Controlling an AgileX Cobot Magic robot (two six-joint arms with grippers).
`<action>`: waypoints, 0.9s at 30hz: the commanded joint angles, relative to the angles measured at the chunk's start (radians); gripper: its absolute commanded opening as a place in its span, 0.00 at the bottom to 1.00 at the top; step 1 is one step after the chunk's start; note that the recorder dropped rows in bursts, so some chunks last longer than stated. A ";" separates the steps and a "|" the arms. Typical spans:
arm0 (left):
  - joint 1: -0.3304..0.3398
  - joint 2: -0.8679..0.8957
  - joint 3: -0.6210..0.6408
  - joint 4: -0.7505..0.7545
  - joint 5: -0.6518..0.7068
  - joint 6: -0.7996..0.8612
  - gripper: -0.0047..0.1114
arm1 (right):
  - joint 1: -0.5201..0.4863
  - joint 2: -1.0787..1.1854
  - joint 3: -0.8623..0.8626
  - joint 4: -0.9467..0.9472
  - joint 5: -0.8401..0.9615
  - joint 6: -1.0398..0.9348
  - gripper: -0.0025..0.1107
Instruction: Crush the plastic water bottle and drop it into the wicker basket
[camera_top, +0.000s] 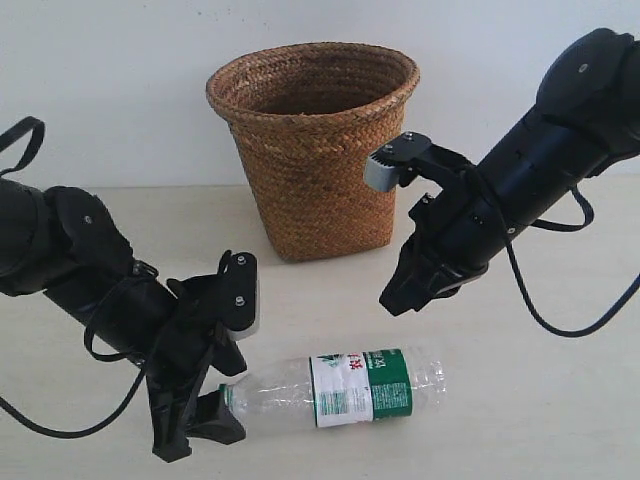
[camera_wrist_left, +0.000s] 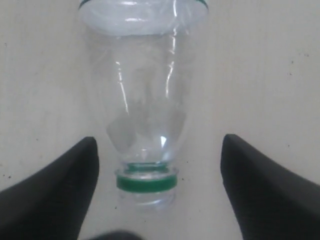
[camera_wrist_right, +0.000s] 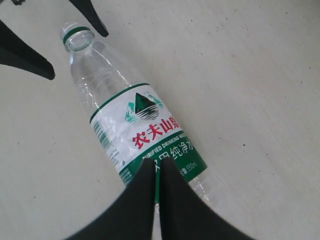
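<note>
The plastic water bottle (camera_top: 360, 385) lies on its side on the pale table, uncrushed, with its neck toward my left gripper (camera_top: 230, 392). That gripper is open and its two black fingers (camera_wrist_left: 55, 195) stand either side of the green-ringed neck (camera_wrist_left: 146, 181) without touching it. My right gripper (camera_top: 392, 300) is shut and empty, hovering above the bottle's label (camera_wrist_right: 145, 135); its tips (camera_wrist_right: 156, 165) point at the green band. The wicker basket (camera_top: 315, 150) stands upright behind the bottle, between the two arms.
The pale table (camera_top: 540, 420) runs to a white wall at the back. My left gripper's fingers (camera_wrist_right: 30, 55) show beside the bottle's mouth in the right wrist view. Black cables hang off both arms.
</note>
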 joint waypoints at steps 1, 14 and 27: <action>-0.005 0.039 -0.007 -0.023 -0.054 0.016 0.60 | 0.000 -0.001 -0.007 0.002 0.007 0.004 0.02; -0.005 0.090 -0.007 -0.049 -0.121 0.028 0.45 | 0.000 0.018 -0.005 0.006 0.009 0.036 0.02; -0.005 0.090 -0.007 -0.068 -0.121 0.042 0.08 | 0.041 0.042 -0.005 0.040 0.029 0.099 0.02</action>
